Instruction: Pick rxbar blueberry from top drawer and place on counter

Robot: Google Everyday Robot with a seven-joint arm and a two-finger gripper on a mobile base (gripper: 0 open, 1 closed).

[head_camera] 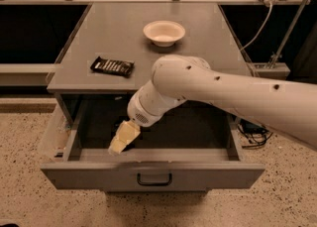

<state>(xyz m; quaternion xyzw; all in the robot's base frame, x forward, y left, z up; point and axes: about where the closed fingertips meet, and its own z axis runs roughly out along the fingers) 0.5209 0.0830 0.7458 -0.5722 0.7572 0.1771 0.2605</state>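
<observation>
Rxbar blueberry cannot be made out beneath the pale yellow, blocky gripper [124, 138], which hangs in the dark interior of the pulled-out grey metal top drawer [213, 171]; whether it is open or closed cannot be told. On the matte grey counter [198, 57] lie a glossy black-wrapped bar [112, 66] and a round cream bowl [164, 32].

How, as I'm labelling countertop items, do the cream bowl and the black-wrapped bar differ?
The cream round bowl is pale; the black-wrapped flat bar with white lettering is dark. The bowl is round and hollow; the bar is rectangular and flat. The bowl sits farther back, the bar near the front edge. Both rest on the matte grey counter, untouched by the tool, which is down in the open grey top drawer.
</observation>
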